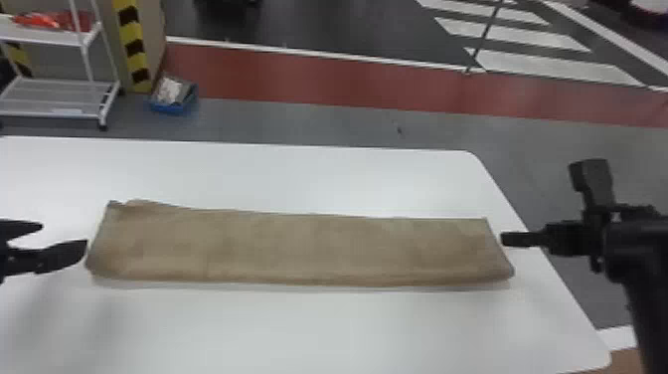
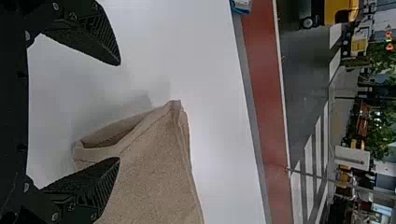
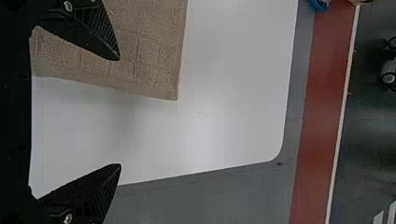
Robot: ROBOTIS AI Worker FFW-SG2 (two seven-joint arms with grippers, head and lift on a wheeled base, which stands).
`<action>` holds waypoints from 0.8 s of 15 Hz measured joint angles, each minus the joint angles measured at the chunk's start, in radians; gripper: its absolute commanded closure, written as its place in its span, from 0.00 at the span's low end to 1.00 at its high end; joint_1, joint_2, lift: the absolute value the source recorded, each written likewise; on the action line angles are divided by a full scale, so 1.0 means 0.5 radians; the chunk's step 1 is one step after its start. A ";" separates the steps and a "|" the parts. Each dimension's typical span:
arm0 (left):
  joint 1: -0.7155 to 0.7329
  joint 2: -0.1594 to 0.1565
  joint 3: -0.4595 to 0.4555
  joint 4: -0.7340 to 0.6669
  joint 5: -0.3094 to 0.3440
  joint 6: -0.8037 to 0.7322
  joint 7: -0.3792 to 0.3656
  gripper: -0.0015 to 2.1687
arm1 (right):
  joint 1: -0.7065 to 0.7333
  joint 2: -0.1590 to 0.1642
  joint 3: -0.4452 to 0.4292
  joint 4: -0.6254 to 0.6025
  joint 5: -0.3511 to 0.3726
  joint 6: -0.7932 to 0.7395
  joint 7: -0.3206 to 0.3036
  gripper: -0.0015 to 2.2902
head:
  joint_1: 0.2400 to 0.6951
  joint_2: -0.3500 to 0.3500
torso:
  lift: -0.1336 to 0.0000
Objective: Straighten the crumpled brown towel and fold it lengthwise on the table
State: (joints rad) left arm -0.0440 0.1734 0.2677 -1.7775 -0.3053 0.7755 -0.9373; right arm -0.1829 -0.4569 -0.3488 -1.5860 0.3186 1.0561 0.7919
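The brown towel (image 1: 298, 248) lies on the white table as a long, fairly smooth strip running left to right, its left end slightly uneven. Just off that left end is my left gripper (image 1: 64, 242), open and holding nothing. In the left wrist view, the towel (image 2: 154, 172) shows layered edges with a small gap between them, and one finger of the left gripper (image 2: 119, 111) overlaps its corner. My right gripper (image 1: 504, 239) is beside the towel's right end. The right wrist view has the right gripper (image 3: 120, 112) open, one finger over the towel (image 3: 149, 51).
The white table (image 1: 318, 323) extends in front of and behind the towel, and its right edge runs beneath my right arm. Beyond the table, a white rack (image 1: 59, 94) and a blue bin (image 1: 171, 107) stand on the floor at the back left.
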 measured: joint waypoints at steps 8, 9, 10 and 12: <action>0.021 0.000 0.022 -0.024 0.006 0.000 -0.017 0.09 | -0.001 -0.001 0.012 0.000 -0.004 0.005 0.002 0.04 | 1.00 0.16 | 0.10; 0.027 0.000 0.026 -0.027 0.006 0.001 -0.019 0.09 | 0.001 -0.001 0.013 0.000 -0.005 0.003 0.002 0.04 | 1.00 0.16 | 0.10; 0.031 0.000 0.028 -0.030 0.006 0.003 -0.021 0.09 | 0.004 -0.001 0.013 0.000 -0.005 0.000 0.002 0.04 | 1.00 0.17 | 0.10; 0.038 0.000 0.030 -0.040 0.006 0.010 -0.024 0.09 | 0.012 0.000 0.012 0.000 -0.005 -0.004 0.002 0.04 | 1.00 0.16 | 0.10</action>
State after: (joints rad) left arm -0.0251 0.1733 0.2827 -1.7974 -0.3022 0.7807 -0.9496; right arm -0.1771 -0.4571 -0.3430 -1.5860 0.3160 1.0543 0.7930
